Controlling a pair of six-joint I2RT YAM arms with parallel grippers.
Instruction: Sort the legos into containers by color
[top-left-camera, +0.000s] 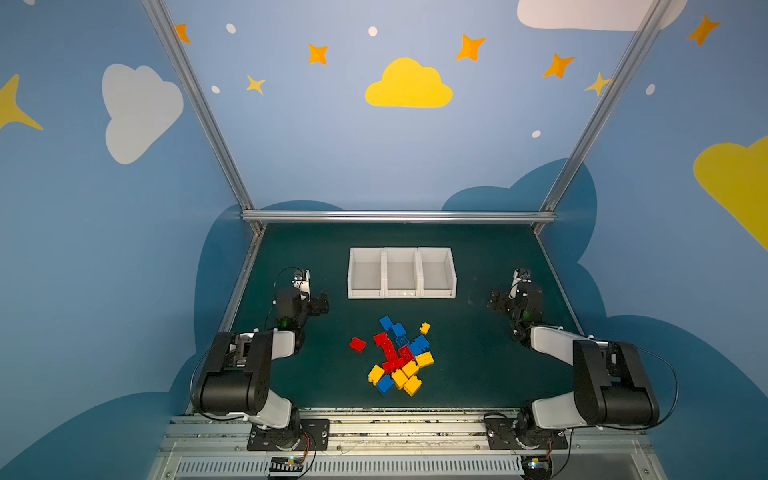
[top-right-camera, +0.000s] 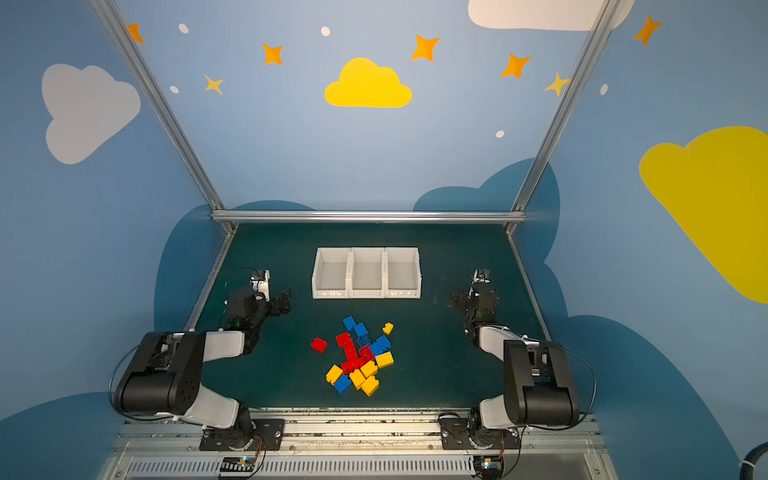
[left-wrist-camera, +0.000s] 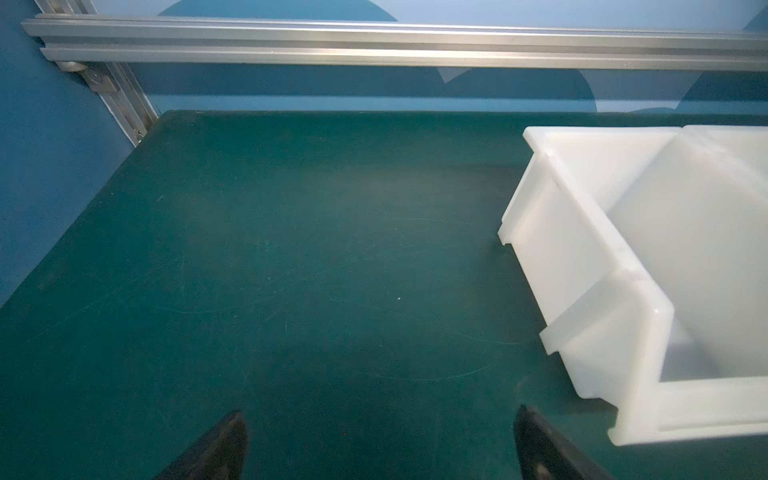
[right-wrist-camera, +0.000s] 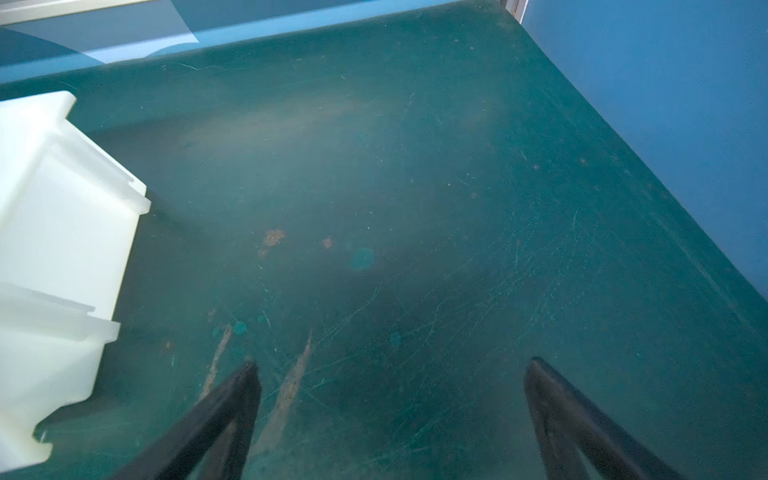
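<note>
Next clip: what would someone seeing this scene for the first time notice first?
The bright heap of red, blue and yellow lego bricks at the middle of the dark green table stands out, with one red brick lying apart to its left. Behind it, three white plastic bins stand side by side, all empty. The left gripper and right gripper hover open, holding nothing.

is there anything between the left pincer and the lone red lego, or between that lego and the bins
Nothing visible. The open left pincer has only bare mat between it and the red lego, which lies apart from the pile. From there to the bins is also bare mat.
</note>
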